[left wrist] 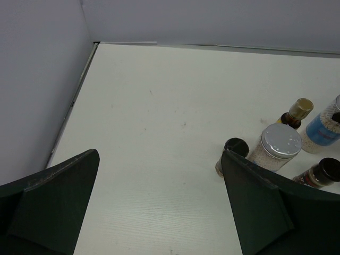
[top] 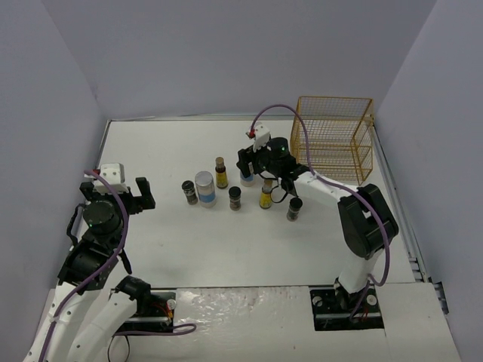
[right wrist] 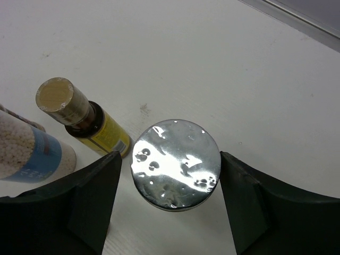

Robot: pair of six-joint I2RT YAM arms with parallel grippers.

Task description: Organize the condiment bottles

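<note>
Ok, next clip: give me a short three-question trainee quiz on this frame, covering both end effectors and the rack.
1. True or false: the left end effector is shut on a bottle.
2. What stands inside the open right end effector? A) grey-lidded jar B) slim yellow-labelled bottle C) black-lidded jar
3. How many condiment bottles stand inside the yellow wire rack?
Key: 1 false, it is open and empty; 2 A; 3 zero.
</note>
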